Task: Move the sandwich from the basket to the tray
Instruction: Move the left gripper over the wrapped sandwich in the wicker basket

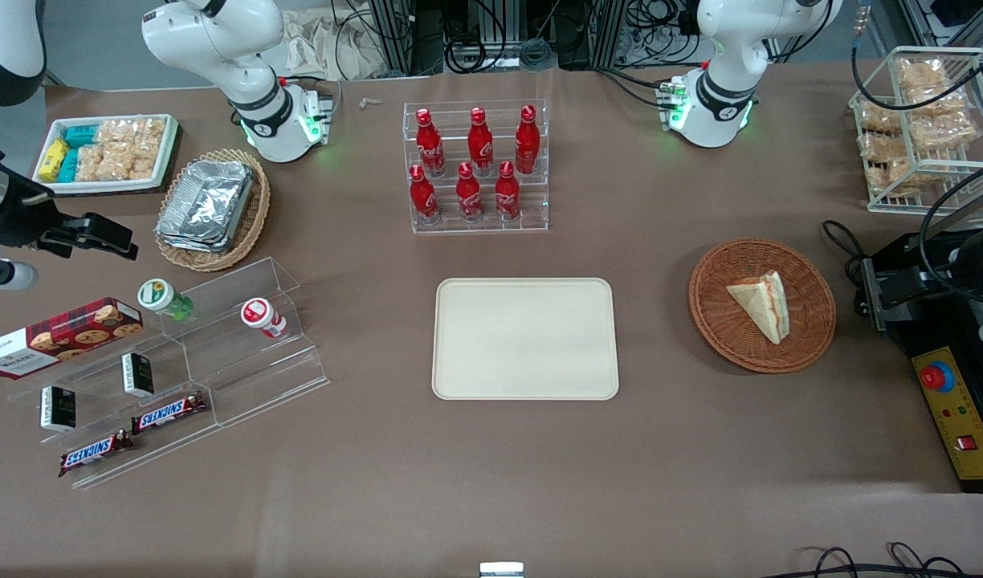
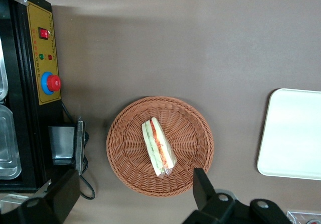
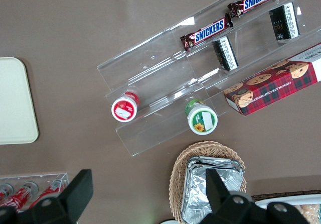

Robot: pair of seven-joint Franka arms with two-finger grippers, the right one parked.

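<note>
A matte brown table [image 1: 491, 466] fills the scene, with cable bundles and metal framing at its edge by the arm bases. Near the table's middle lies the tray [image 1: 526, 338], a flat cream-beige rectangle with rounded corners and a low rim, nothing on it. Farther from the front camera stands a clear acrylic rack [image 1: 477, 168] holding red bottles. Toward the working arm's end sits the basket [image 1: 762, 305], round, shallow, reddish-brown wicker with a tight weave. The sandwich [image 1: 763, 304] rests in it, a pale triangular wedge with red and green filling along its cut edge; in the left wrist view it appears wrapped in clear film. Beside the basket is a black control box [image 1: 945, 377] with a yellow panel and red button. Toward the parked arm's end are a stepped clear display [image 1: 186, 377] with snack bars and a tan oval basket of foil trays [image 1: 210, 207]. The gripper [image 2: 133, 196] hangs high above the black control box, its dark fingers [image 2: 203, 186] spread wide apart and holding nothing
</note>
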